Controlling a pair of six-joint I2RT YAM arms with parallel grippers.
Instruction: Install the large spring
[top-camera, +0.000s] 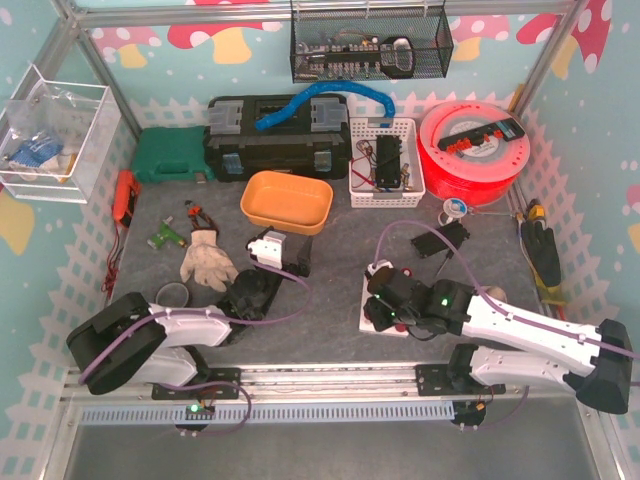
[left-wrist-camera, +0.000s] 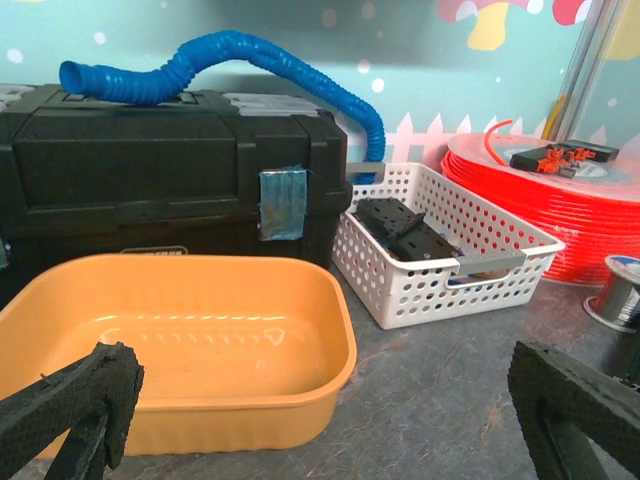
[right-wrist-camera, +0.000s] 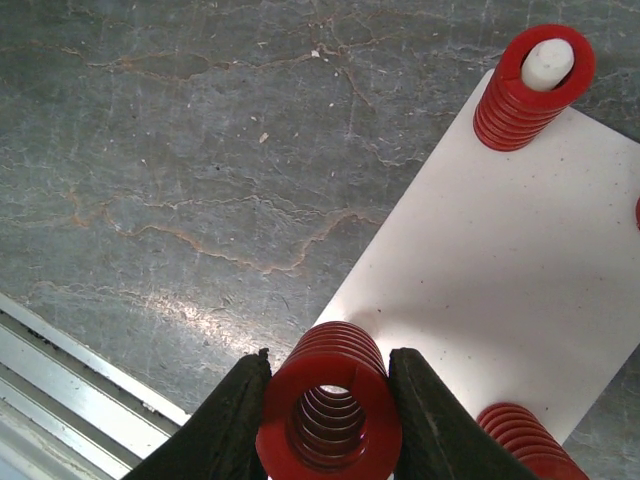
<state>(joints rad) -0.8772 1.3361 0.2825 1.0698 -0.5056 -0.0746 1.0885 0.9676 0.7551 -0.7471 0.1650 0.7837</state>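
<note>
My left gripper (left-wrist-camera: 325, 410) hangs with its fingers spread wide, facing the orange tray (left-wrist-camera: 230, 420), well apart from the work. My right gripper (right-wrist-camera: 330, 400) is the nearer one. Its fingers (right-wrist-camera: 240, 410) pinch the large spring (right-wrist-camera: 335, 362) by its sides, over a corner of the white plate (right-wrist-camera: 500, 260). I look straight down its bore, so its long axis runs along my fingers, roughly square to the plate. The coils hide whether a peg stands beneath. Further right, a second spring (right-wrist-camera: 505, 115) sits on its white peg (right-wrist-camera: 549, 62). I judge the seating move goes straight down that axis.
</note>
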